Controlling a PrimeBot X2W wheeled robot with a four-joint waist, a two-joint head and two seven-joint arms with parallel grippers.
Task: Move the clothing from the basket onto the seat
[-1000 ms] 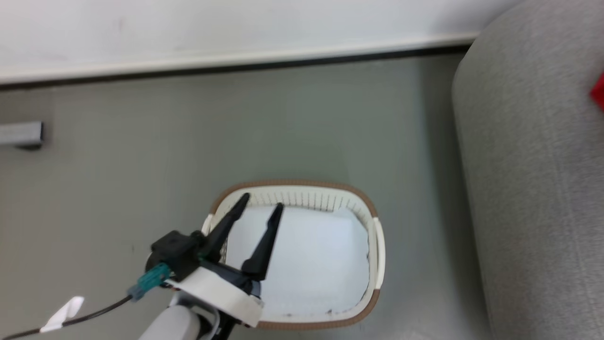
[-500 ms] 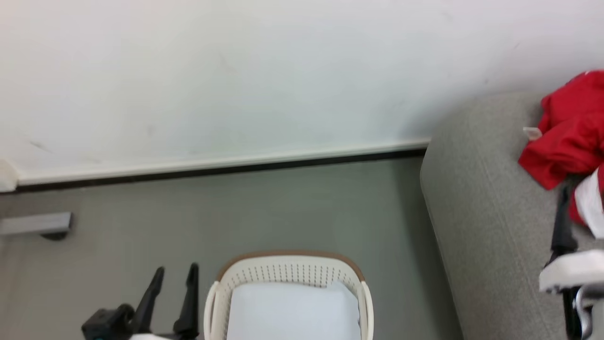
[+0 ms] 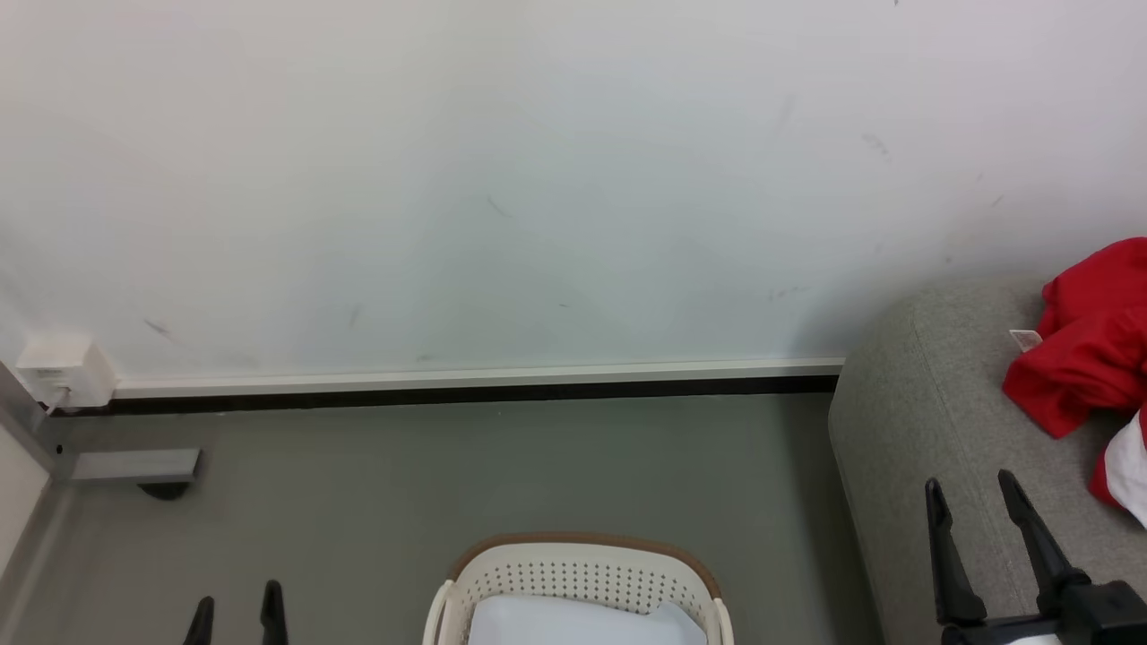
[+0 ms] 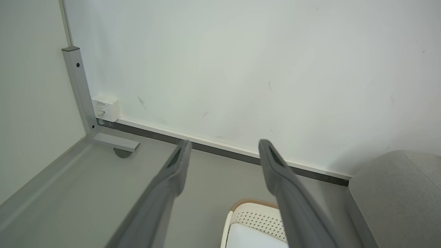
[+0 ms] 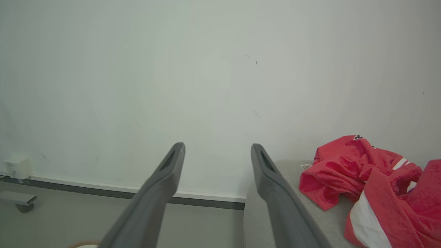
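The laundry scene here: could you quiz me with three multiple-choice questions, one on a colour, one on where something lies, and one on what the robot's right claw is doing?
1. What colour is the rim of the basket?
A blue
B brown
C black

2. Where does the red clothing lie?
A in the basket
B on the floor
C on the grey sofa

3. How is the right gripper?
A open, holding nothing
B shut on the clothing
C shut on the basket

Answers:
1 B, a brown band tops the cream perforated wall.
2 C, the red heap rests on the sofa's top.
3 A, its two fingers stand apart with nothing between them.
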